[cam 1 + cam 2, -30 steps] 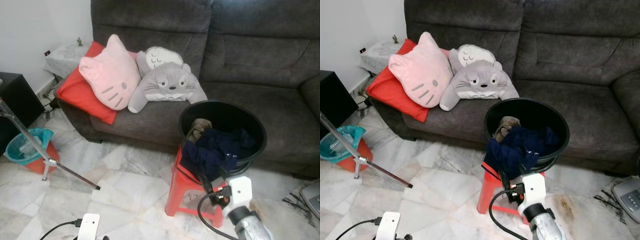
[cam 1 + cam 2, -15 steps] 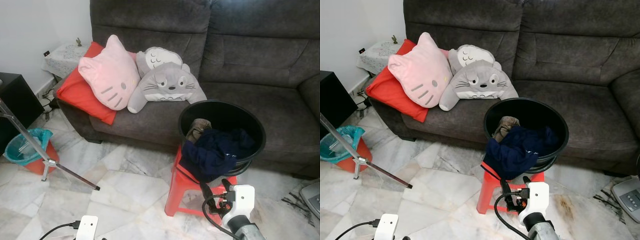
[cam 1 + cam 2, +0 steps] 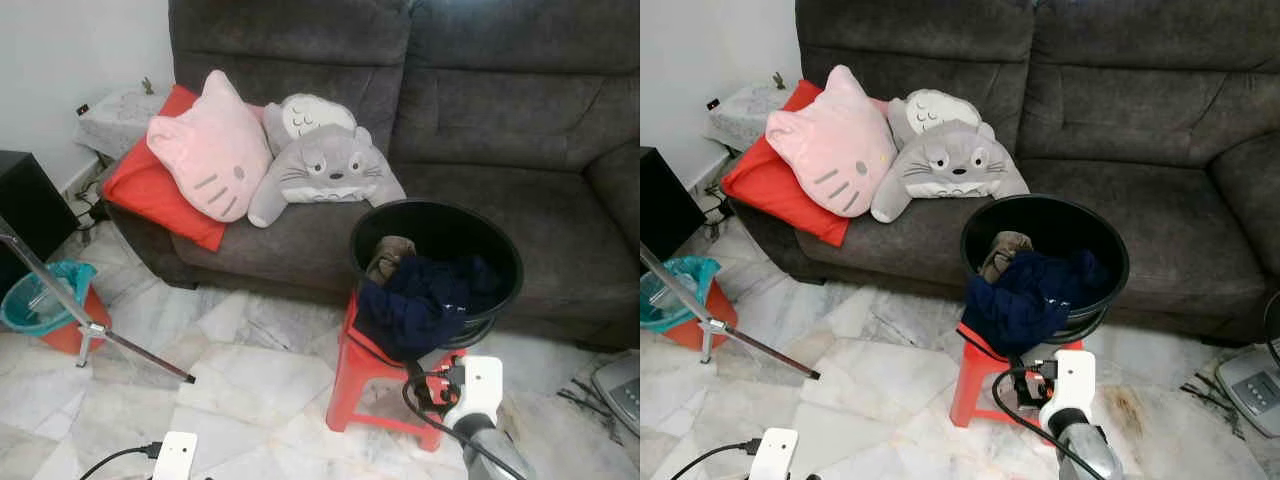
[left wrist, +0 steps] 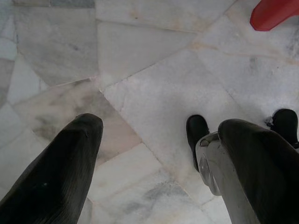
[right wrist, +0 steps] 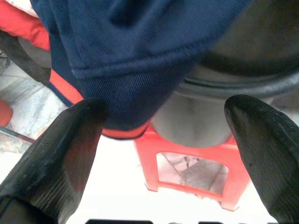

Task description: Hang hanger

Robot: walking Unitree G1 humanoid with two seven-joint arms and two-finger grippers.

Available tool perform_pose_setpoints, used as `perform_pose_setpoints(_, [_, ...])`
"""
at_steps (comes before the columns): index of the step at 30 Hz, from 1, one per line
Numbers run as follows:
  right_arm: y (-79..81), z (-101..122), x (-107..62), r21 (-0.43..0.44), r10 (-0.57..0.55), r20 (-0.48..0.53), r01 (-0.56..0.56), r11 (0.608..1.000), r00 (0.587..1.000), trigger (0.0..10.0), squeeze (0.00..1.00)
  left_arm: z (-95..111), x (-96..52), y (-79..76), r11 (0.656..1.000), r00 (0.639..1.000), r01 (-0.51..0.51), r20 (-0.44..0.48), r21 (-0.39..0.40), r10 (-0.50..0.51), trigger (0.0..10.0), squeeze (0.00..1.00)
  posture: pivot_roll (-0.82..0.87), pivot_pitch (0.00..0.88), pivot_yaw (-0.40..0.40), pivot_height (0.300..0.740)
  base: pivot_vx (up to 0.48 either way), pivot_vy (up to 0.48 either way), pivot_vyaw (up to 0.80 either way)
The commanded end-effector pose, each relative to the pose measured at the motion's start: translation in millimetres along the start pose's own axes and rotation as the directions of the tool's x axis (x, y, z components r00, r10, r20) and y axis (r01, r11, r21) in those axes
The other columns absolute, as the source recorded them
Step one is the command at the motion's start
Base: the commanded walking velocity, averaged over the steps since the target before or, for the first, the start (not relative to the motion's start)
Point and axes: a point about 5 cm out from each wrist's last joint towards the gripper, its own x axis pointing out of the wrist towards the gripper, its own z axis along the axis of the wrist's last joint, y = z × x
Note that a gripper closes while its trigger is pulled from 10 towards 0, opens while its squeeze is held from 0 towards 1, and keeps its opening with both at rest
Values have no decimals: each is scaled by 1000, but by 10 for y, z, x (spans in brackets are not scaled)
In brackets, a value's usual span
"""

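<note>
A black bucket (image 3: 500, 262) stands on a red plastic stool (image 3: 352, 375) in front of the sofa. A navy garment (image 3: 415, 305) spills over the bucket's near rim, and a brownish cloth (image 3: 390, 252) lies inside. My right gripper (image 5: 163, 109) is open, low in front of the stool, with the garment's hanging hem (image 5: 121, 98) just beyond its fingertips. A thin red edge runs under that hem; I cannot tell whether it is a hanger or the stool. My left gripper (image 4: 161, 126) is open above the marble floor, holding nothing.
A dark grey sofa (image 3: 520, 120) carries a pink cat pillow (image 3: 212, 150), a grey plush (image 3: 325, 170) and a red cushion (image 3: 135, 185). A metal stand leg (image 3: 120, 345), a teal-lined red bin (image 3: 40, 305) and a black cabinet (image 3: 20, 205) are on the left. A grey device (image 3: 615, 385) lies at right.
The head view has shifted slightly. My right gripper has drawn a little down and back from the navy garment's hanging edge. The left arm stays low.
</note>
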Motion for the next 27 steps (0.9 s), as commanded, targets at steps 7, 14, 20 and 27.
perform_pose_setpoints(7, [-18, 35, 71, -21, 4, 7, -4, 1000, 1000, 10000, 0, -78, -14, 5, 999, 1000, -4, -30, 36, 5, 10000, 0, -9, 0, 24, 740, 0, 0, 0])
perform_pose_setpoints(14, [19, 87, 100, -37, 44, 34, -42, 998, 998, 0, 0, -87, -16, -1, 999, 1000, 1, -30, 53, 1, 10000, 0, -10, 0, 26, 740, 0, 0, 0])
perform_pose_setpoints(20, [38, 92, 90, -41, 54, 42, -52, 998, 998, 0, 0, -69, -11, -24, 998, 1000, 5, -26, 62, -3, 10000, 0, -11, 0, 26, 740, 0, 0, 0])
perform_pose_setpoints(27, [72, 110, 80, -51, 74, 52, -71, 996, 996, 0, 0, -48, -5, -34, 998, 1000, 7, -25, 67, -5, 10000, 0, -12, 0, 26, 740, 0, 0, 0])
